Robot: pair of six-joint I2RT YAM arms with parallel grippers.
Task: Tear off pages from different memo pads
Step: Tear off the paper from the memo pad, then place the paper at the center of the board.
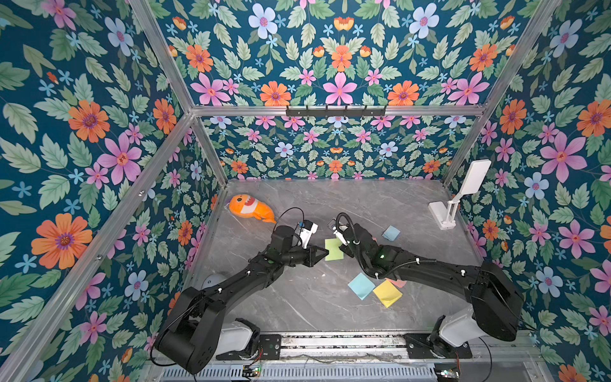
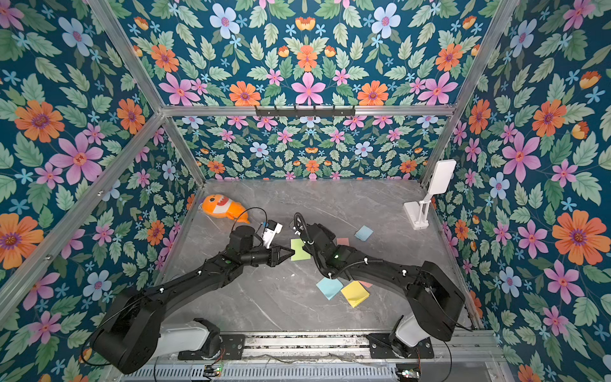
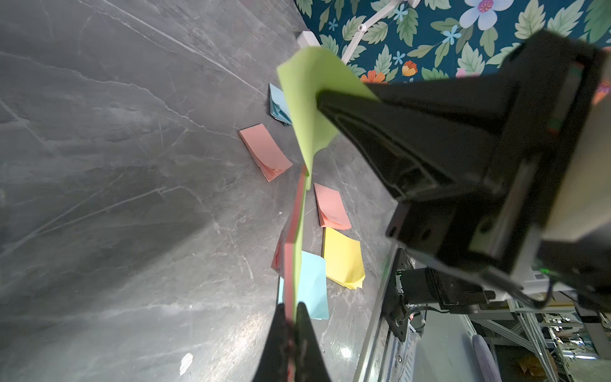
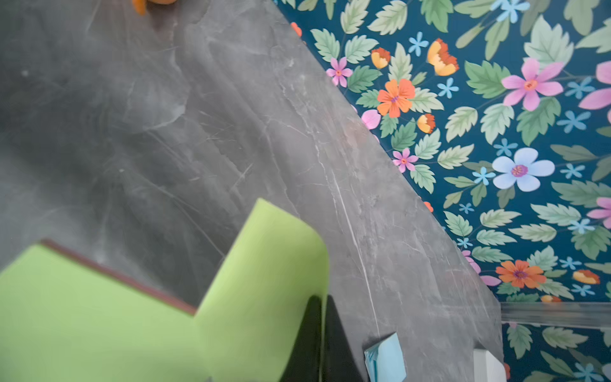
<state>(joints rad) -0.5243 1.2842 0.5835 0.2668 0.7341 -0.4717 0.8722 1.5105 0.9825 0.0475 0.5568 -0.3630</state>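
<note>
**Left gripper** (image 3: 291, 319): jaws pressed together on one edge of the green memo pad (image 4: 82, 314). The pad is held in the air between the two arms, clear of the table (image 1: 297, 297). In the left wrist view the pad is seen edge-on, with a pink-red layer along its back.

**Right gripper** (image 3: 322, 99): jaws pinched on the green page (image 3: 304, 89) — the top sheet of that pad. The page curls away from the pad face at the gripped end, and the rest of the sheet runs down onto the pad. The right gripper sits at the pad edge opposite the left gripper.

**On the table:**
- A blue memo pad (image 1: 361, 285) and a yellow memo pad (image 1: 387, 292) lie just beside each other under the right arm's forearm.
- A second blue memo pad (image 1: 391, 233) lies farther back.
- A pink memo pad (image 3: 264, 152) lies flat near it.
- The plush fish (image 1: 251, 208) lies at the far left.
- The white stand (image 1: 443, 211) is at the far right — both well apart from the grippers.
</note>
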